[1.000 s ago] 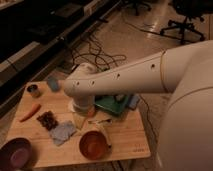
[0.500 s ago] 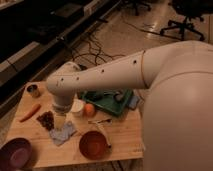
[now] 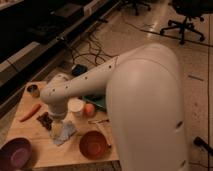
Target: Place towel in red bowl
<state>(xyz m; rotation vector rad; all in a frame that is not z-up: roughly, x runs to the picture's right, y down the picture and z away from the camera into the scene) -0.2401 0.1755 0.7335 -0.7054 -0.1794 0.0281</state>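
The towel (image 3: 65, 134), a rumpled grey-blue cloth, lies on the wooden table (image 3: 45, 155) left of the red bowl (image 3: 93, 144). The red bowl is round and coppery orange-red, stands near the table's front edge, and shows nothing inside. My gripper (image 3: 57, 128) hangs from the big white arm (image 3: 80, 90) and sits right over the towel's left part, well above the cloth. The arm hides part of the table behind it.
A purple-maroon bowl (image 3: 17, 152) stands at the front left corner. A carrot (image 3: 30, 112), a dark snack item (image 3: 45, 120), a small can (image 3: 33, 90), a white cup (image 3: 76, 106), an orange fruit (image 3: 89, 109) and a green object (image 3: 98, 102) lie farther back. Office chairs stand on the floor beyond.
The arm has swung left and down across the table, bringing the gripper from above the middle to over the towel. The towel and bowls have stayed in place.
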